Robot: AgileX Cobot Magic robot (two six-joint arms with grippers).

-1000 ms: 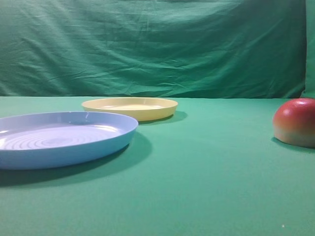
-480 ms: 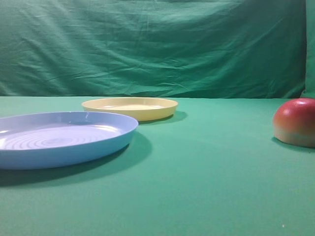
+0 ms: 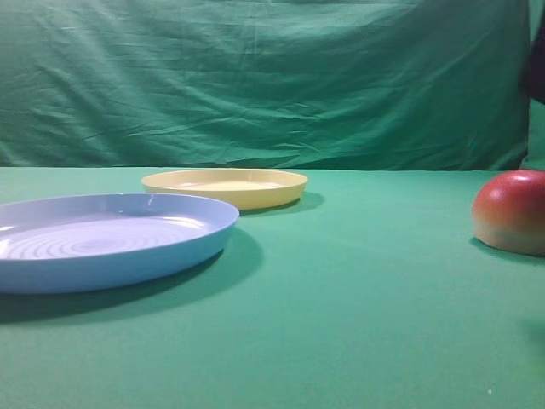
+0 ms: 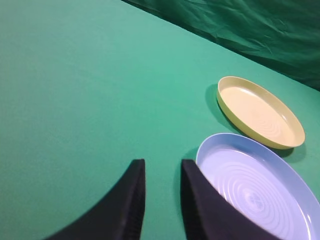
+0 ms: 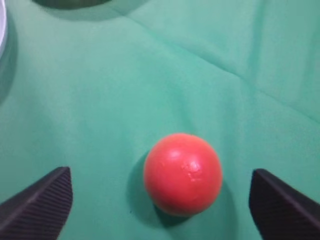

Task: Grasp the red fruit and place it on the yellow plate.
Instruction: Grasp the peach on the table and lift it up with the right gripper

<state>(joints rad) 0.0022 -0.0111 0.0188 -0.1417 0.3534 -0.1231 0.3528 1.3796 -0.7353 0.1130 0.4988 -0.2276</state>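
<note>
The red fruit [image 3: 511, 213] rests on the green cloth at the far right of the exterior view, red on top and yellow-orange below. In the right wrist view the red fruit [image 5: 183, 173] lies between the wide-apart fingers of my right gripper [image 5: 160, 174], which is open and touches nothing. The yellow plate [image 3: 224, 187] sits empty at the back, left of centre. It also shows as the yellow plate [image 4: 260, 112] in the left wrist view. My left gripper [image 4: 162, 165] hovers beside the plates, its fingers a narrow gap apart with nothing between them.
A larger light blue plate [image 3: 111, 247] with concentric rings lies front left, close to the yellow one; the blue plate [image 4: 255, 185] sits just right of my left fingers. A green backdrop [image 3: 255, 77] hangs behind. A dark piece of the right arm [image 3: 538, 68] shows at the right edge.
A dark part of the right arm has come into the exterior view at the upper right edge, and a faint shadow has appeared on the cloth at lower right. Fruit and plates have not moved.
</note>
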